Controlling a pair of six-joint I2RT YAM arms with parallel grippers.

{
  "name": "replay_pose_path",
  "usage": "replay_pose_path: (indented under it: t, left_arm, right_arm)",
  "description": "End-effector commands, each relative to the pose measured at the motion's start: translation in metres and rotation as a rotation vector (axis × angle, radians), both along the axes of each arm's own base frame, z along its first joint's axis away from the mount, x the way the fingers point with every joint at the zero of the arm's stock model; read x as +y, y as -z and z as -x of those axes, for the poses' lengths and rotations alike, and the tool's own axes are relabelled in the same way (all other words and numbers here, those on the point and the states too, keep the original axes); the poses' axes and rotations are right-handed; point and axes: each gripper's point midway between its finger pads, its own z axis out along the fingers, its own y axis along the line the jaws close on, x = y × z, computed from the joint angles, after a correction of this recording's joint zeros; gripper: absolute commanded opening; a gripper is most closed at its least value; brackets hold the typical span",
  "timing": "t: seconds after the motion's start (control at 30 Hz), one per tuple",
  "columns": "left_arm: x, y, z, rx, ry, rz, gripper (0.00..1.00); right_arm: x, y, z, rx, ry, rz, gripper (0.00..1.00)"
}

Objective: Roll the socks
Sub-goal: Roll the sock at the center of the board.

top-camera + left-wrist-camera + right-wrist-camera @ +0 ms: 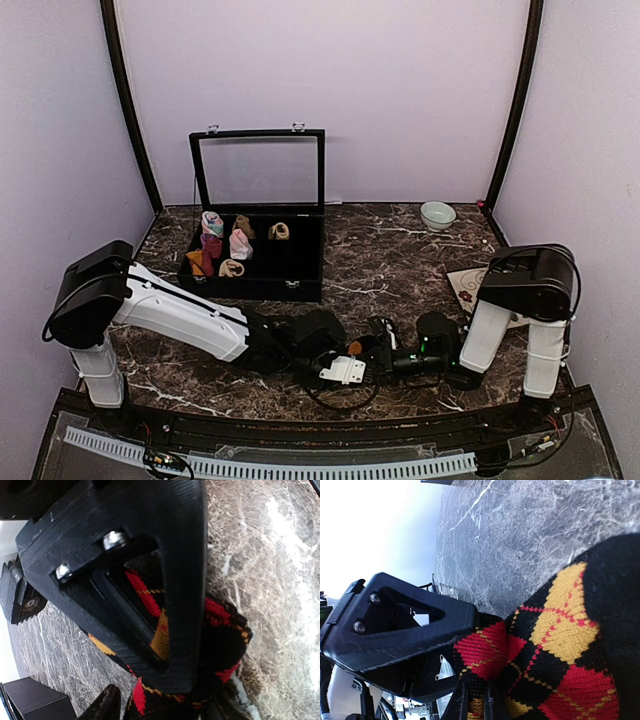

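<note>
Holding the black argyle sock (560,645) on the table (520,540) near its front middle, left jaws clamped round its bunched part and right jaws pinched on its cloth, the arms probably needed slow, tight turns.

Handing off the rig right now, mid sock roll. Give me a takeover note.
Left gripper: fingers straddle the argyle sock; can't confirm a firm grip.
Right gripper: shut on the same sock's fabric.
Sock: bunched on the table, near centre, between the two grippers.
Done: sock gathered, not a tidy roll.
Left: finish the roll. No other long sock in view.
Small rolls sit in the open box, back left.
</note>
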Motion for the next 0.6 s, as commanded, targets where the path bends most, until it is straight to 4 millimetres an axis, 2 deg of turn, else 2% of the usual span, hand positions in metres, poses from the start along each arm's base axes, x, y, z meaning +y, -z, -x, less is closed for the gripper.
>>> replay_pose_path:
  t: [0.0,0.07,0.17,0.23,0.37,0.47,0.57]
  left_arm:
    - [0.015,0.022,-0.001,0.039,0.002,-0.085,0.50]
    - [0.016,0.025,0.006,0.072,0.028,-0.091,0.49]
    - [0.018,0.033,0.015,0.116,0.062,-0.123,0.55]
    - [0.021,0.040,0.015,0.117,0.064,-0.146,0.59]
    - [0.025,0.050,0.015,0.113,0.073,-0.183,0.60]
    - [0.027,0.059,0.019,0.142,0.093,-0.217,0.52]
    - [0.030,0.070,0.020,0.154,0.096,-0.249,0.35]
  right_arm:
    - [-0.014,0.032,0.014,0.092,-0.016,0.102,0.02]
    - [-0.012,0.031,0.014,0.090,-0.017,0.100,0.02]
    - [-0.010,0.031,0.013,0.089,-0.023,0.096,0.03]
    - [-0.008,0.030,0.012,0.087,-0.024,0.091,0.03]
    - [-0.005,0.028,0.011,0.086,-0.031,0.087,0.03]
    - [-0.001,0.025,0.010,0.074,-0.041,0.081,0.03]
    - [0.001,0.020,0.008,0.060,-0.042,0.071,0.03]
